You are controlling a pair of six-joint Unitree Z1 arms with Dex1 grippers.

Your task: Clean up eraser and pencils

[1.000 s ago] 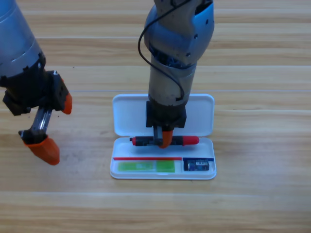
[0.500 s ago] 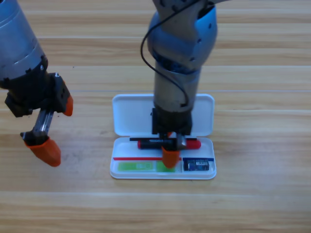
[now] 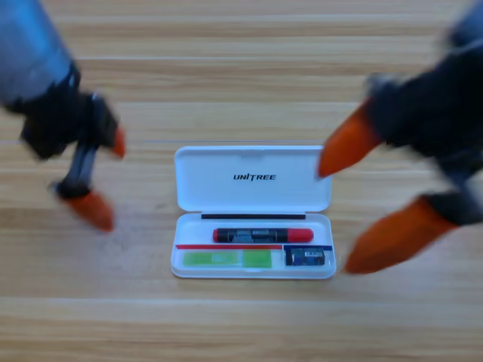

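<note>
The open white case (image 3: 253, 197) lies at the table's middle with its lid folded back. In its tray rest the black pencil with red ends (image 3: 263, 235), the pale green pencil (image 3: 227, 259) below it, and the small dark eraser (image 3: 306, 257) at the lower right. My right gripper (image 3: 362, 204) hangs large at the right edge, beside the case, open and empty. My left gripper (image 3: 106, 177) hovers left of the case, open, holding nothing.
Wooden table (image 3: 241, 324) all around the case. Both arms show blurred at the picture's sides.
The right gripper let go of the black pencil in the tray and swung away to the right edge, opening wide. The left gripper shifted slightly right.
</note>
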